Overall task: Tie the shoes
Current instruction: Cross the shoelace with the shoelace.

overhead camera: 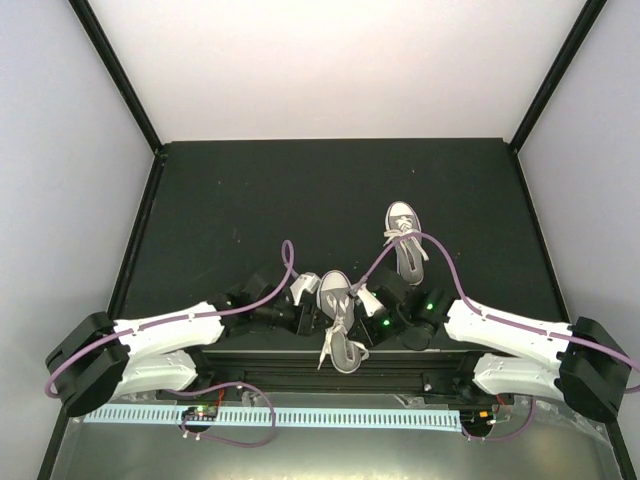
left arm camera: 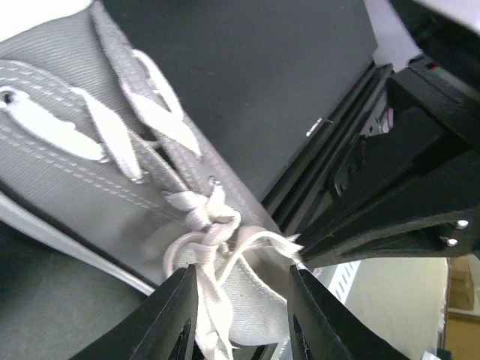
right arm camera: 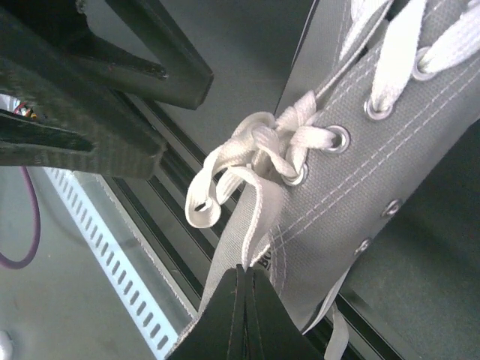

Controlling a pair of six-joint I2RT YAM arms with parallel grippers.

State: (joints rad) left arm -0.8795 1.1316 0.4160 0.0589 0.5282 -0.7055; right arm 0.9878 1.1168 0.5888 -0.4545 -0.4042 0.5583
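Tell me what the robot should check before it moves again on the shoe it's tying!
1. Right hand pinching a lace end: ok, shut on it.
2. Left hand gripping the other lace strand: not ok, its fingers are apart and the strand hangs loose between them.
3. Knot started at the top eyelets: ok.
4. Bow has two loops: not ok, only one small loop shows.
5. Near shoe steady on the table: cannot tell.
6. Other shoe out of the way: ok, it sits apart, farther back.
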